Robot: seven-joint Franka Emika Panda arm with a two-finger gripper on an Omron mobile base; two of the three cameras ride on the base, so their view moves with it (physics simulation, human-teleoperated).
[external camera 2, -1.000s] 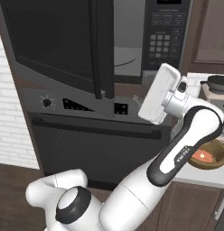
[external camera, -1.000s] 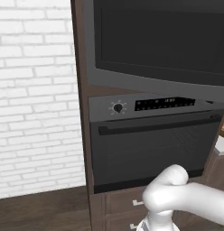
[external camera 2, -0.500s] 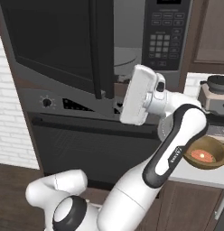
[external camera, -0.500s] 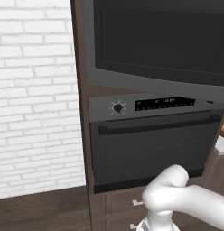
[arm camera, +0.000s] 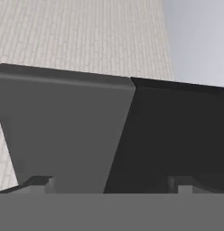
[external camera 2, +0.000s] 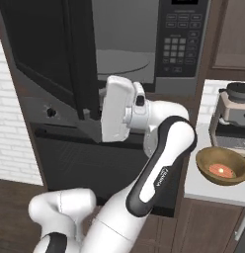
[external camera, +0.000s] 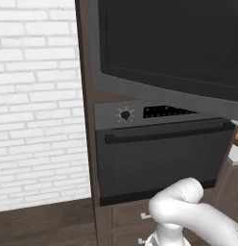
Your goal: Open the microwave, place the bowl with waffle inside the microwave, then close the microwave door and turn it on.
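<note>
In the left base view the microwave door [external camera: 173, 53], a grey-framed panel with a black glass window, stands swung out over the oven [external camera: 159, 153], whose round knob [external camera: 124, 115] and long bar handle [external camera: 164, 133] sit just below the door's lower edge; a white brick wall [external camera: 37, 105] lies left of the oven, and the robot's white arm [external camera: 193, 216] rises in front of the oven's lower right. In the right base view the microwave [external camera 2: 144, 44] is open, its grey cavity and round turntable [external camera 2: 125, 62] visible, with a keypad [external camera 2: 180, 42] to the right of the cavity; the door hangs out to the left of the cavity, and the white hand [external camera 2: 119, 115] sits just below the microwave, close against the door's free edge. To the right of the oven, on the white surface [external camera 2: 213, 185], a brown bowl [external camera 2: 222, 165] holds something orange-red, with a grey appliance [external camera 2: 233, 113] behind it. In the hand view the door's grey frame [arm camera: 64, 131] and black glass [arm camera: 177, 135] loom right ahead, the two dark fingertips [arm camera: 39, 182] set wide apart at either side, so the jaws are spread and hold nothing.
</note>
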